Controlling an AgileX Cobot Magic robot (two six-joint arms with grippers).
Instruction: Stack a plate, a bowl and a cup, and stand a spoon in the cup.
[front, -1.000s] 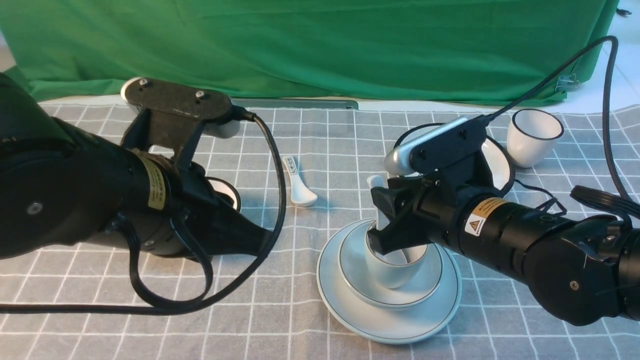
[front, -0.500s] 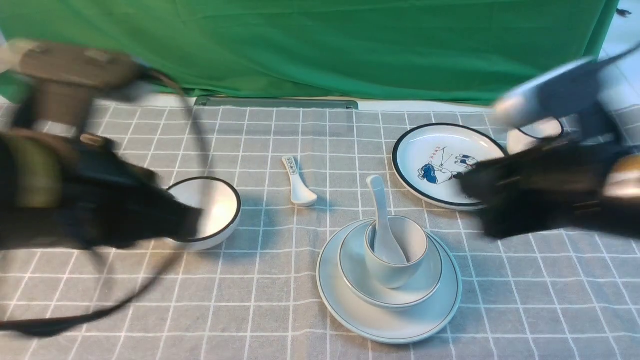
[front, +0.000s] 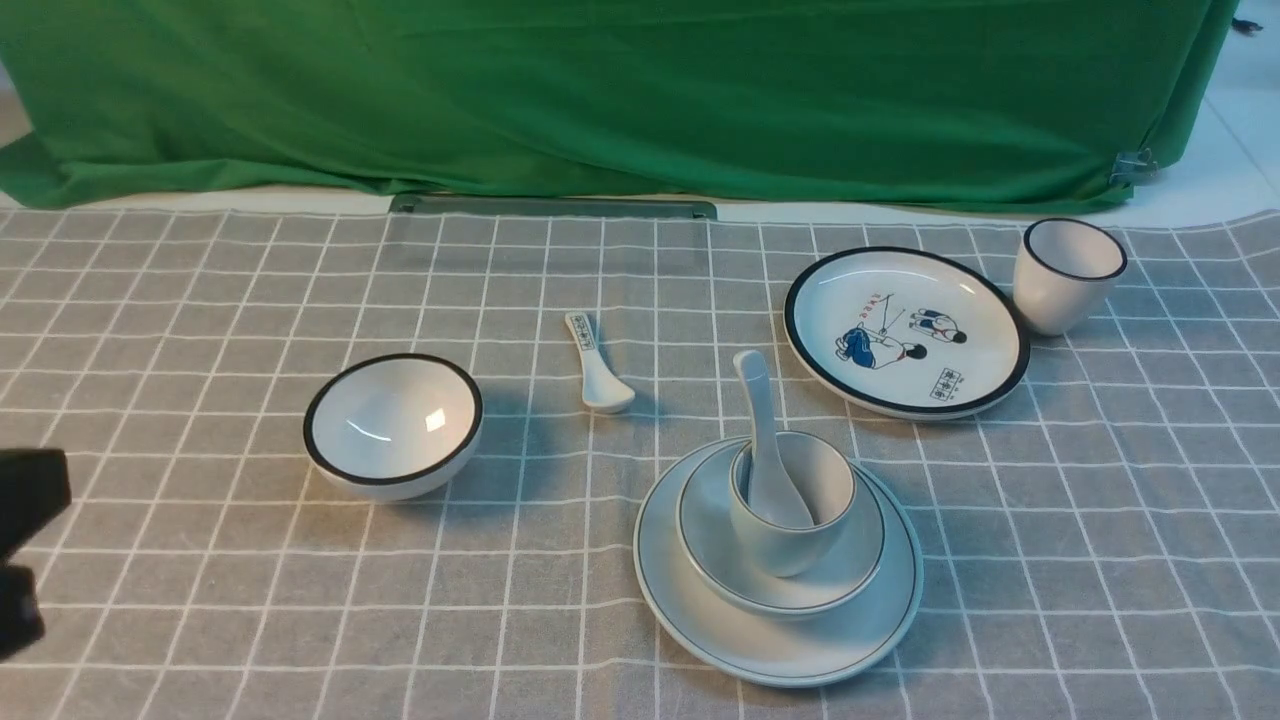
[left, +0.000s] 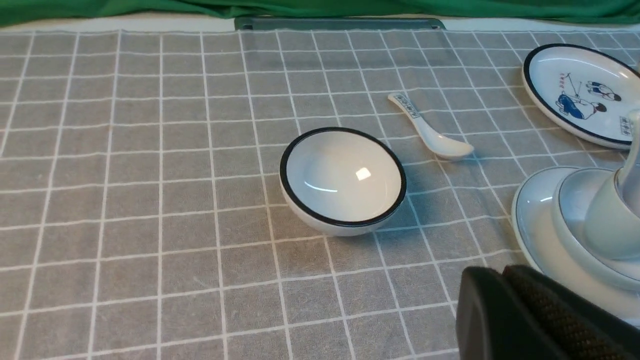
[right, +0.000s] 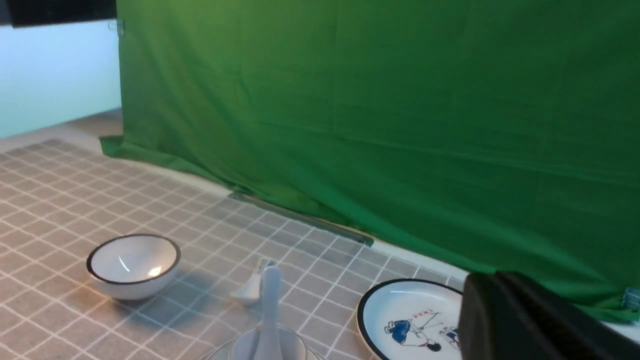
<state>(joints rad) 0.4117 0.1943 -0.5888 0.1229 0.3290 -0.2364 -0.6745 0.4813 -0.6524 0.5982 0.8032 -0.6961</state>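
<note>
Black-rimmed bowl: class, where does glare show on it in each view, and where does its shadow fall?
Front view: two small glints inside the black-rimmed bowl, soft shadow on the cloth to its right. Left wrist view: one square glint and a thin curved one inside. Right wrist view: two glints inside, shadow stretching toward the marked spoon.

We saw a green cloth backdrop (front: 640, 90) hanging in soft folds at the back. A grey tablecloth (front: 200, 620) with a white grid lay spread before it. A dark metal strip (front: 555, 207) lay along its far edge, and a small clip (front: 1130, 165) pinched the backdrop's right corner. Beside the backdrop, a pale wall (right: 55, 75) showed. The light was even.
</note>
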